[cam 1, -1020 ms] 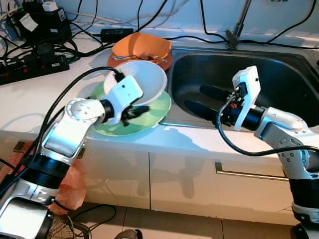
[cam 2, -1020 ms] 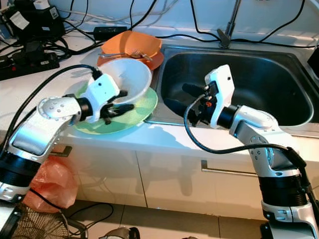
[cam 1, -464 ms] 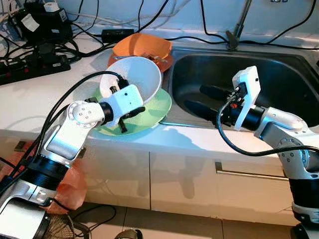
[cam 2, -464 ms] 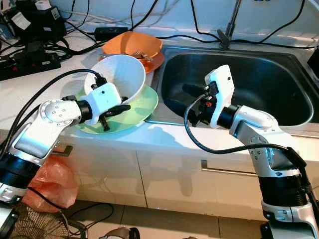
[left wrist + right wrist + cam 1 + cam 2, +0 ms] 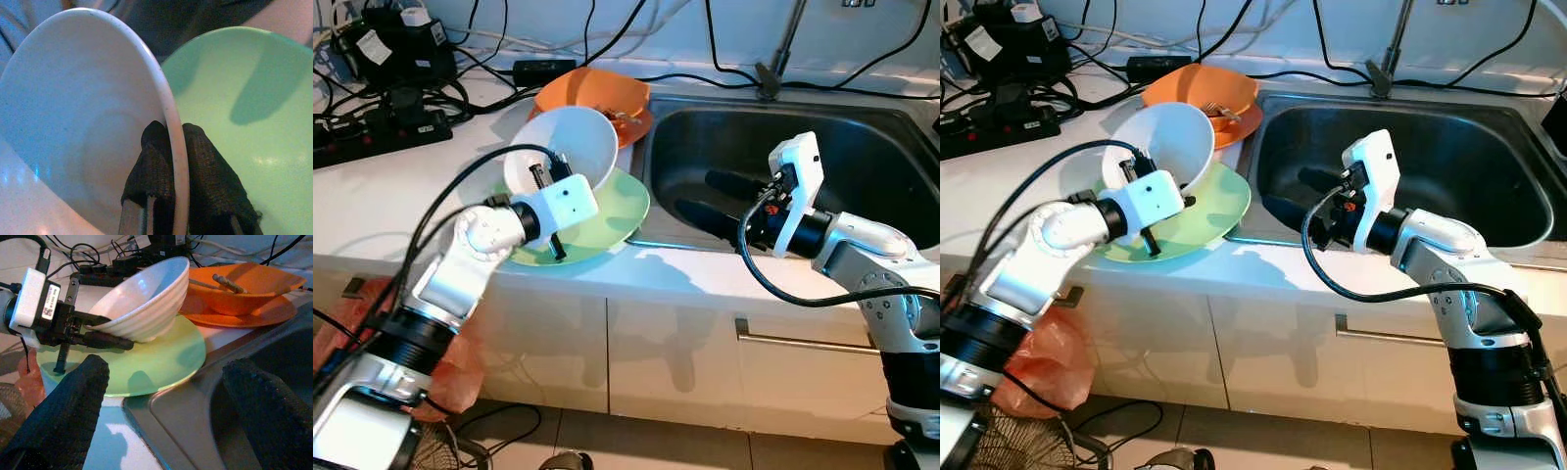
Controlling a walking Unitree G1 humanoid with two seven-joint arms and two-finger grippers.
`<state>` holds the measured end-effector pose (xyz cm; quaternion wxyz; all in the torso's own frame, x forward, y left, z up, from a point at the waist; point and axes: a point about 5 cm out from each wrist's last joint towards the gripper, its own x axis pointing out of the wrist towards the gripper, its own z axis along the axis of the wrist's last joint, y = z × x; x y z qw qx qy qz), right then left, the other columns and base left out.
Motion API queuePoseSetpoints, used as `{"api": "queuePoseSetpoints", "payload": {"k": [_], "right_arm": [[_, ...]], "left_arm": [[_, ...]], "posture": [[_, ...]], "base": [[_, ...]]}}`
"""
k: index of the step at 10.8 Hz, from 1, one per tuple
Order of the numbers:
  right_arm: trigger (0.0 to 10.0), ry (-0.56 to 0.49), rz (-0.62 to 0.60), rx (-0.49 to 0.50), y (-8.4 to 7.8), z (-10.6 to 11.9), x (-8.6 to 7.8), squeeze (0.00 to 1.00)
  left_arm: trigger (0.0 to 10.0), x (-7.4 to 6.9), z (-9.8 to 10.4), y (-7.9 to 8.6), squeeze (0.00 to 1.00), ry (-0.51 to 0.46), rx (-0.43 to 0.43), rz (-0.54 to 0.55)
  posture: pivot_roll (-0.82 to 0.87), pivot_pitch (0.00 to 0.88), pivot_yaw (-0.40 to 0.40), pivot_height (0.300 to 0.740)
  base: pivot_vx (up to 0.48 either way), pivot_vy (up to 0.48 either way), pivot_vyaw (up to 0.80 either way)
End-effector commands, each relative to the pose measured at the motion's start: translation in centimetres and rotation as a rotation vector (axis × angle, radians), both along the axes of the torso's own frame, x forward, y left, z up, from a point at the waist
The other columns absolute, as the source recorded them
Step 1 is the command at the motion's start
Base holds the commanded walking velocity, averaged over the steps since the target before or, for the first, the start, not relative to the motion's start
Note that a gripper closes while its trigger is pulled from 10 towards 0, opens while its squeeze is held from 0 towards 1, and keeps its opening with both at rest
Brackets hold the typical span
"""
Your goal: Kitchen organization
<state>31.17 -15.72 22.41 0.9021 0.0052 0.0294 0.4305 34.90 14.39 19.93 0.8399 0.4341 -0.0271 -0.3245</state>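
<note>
White bowl (image 5: 570, 149) tilted on the green plate (image 5: 612, 211), beside the orange dishes (image 5: 592, 90) | left gripper (image 5: 168, 147) pinched its rim | right gripper (image 5: 705, 194) spread wide over the sink (image 5: 862, 157), apparently empty

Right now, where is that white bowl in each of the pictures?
Left eye view: white bowl tilted over the green plate, left of the sink.
Right eye view: same place.
Left wrist view: its rim pinched by the left gripper.
Right wrist view: centre, tipped.
Shared landmark: the green plate.
</note>
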Motion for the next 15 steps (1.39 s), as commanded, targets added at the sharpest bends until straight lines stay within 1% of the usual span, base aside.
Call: {"api": "queuePoseSetpoints", "payload": {"k": [1,2,3,4,5,6,7,8,9,10,11,12,13,15], "right_arm": [[10.0,0.013,-0.005,0.013,-0.2,0.1,0.1,0.00],[10.0,0.017,-0.006,0.020,-0.1,0.2,0.2,0.00],[10.0,0.020,-0.005,0.024,-0.1,0.2,0.2,0.00],[10.0,0.025,-0.007,0.040,0.0,0.2,0.3,0.00],[10.0,0.028,-0.010,0.056,0.0,0.4,0.4,0.00],[10.0,0.029,-0.013,0.062,0.0,0.4,0.5,0.00],[10.0,0.033,-0.021,0.098,0.1,0.8,0.6,0.00],[10.0,0.040,-0.036,0.194,0.3,2.1,1.1,0.00],[10.0,0.046,-0.056,0.224,0.4,2.6,1.6,0.00],[10.0,0.049,-0.072,0.257,0.7,3.2,2.0,0.00],[10.0,0.052,-0.088,0.292,1.0,3.8,2.5,0.00],[10.0,0.053,-0.100,0.301,1.2,3.9,2.7,0.00],[10.0,0.056,-0.108,0.305,1.4,4.2,2.8,0.00],[10.0,0.063,-0.139,0.301,1.3,4.3,3.1,0.00]], "left_arm": [[0.0,-0.2,-0.2,-0.3,0.00,-0.028,0.013,-0.007],[0.0,-0.3,-0.6,-0.7,0.00,-0.066,0.014,-0.018],[0.0,-0.3,-0.6,-0.8,0.00,-0.085,0.014,-0.020],[0.0,-0.3,-0.5,-0.9,0.00,-0.128,0.015,-0.019],[0.0,-0.1,-0.5,-0.8,0.00,-0.177,0.037,-0.014],[0.0,-0.1,-0.5,-0.9,0.00,-0.197,0.052,-0.014],[0.0,-0.1,-0.9,-1.1,0.00,-0.248,0.087,-0.026],[0.0,-0.1,-1.6,-1.5,0.00,-0.292,0.127,-0.043],[0.0,-0.1,-1.6,-1.6,0.00,-0.323,0.143,-0.052],[0.0,-0.1,-1.0,-2.0,0.00,-0.388,0.147,-0.067],[0.0,-0.2,-0.6,-2.7,0.00,-0.440,0.140,-0.092],[0.0,-0.3,-0.6,-3.2,0.00,-0.457,0.138,-0.110],[0.0,-0.4,-0.8,-4.2,0.00,-0.473,0.141,-0.150],[0.0,-0.5,-0.4,-6.0,0.00,-0.528,0.123,-0.200]], "posture": [[0.00,0.078,0.005,0.740],[0.00,0.077,0.004,0.740],[0.00,0.077,0.004,0.740],[0.00,0.075,0.004,0.740],[0.00,0.073,0.003,0.740],[0.00,0.073,0.003,0.740],[0.00,0.075,0.001,0.740],[0.00,0.086,0.000,0.740],[0.00,0.092,-0.005,0.740],[0.01,0.073,-0.009,0.740],[0.01,0.067,-0.006,0.740],[0.01,0.064,-0.003,0.740],[0.00,0.058,-0.003,0.740],[-0.01,0.049,-0.004,0.740]], "base": [[0.000,0.000,0.00],[0.000,0.000,0.00],[0.000,0.000,0.00],[0.000,0.000,0.00],[0.000,0.000,0.00],[0.000,0.000,0.00],[0.000,0.000,0.00],[0.000,0.000,0.00],[0.000,0.000,0.00],[0.000,0.000,0.00],[0.000,0.000,0.00],[0.000,0.000,0.00],[0.000,0.000,0.00],[0.000,0.000,0.00]]}}
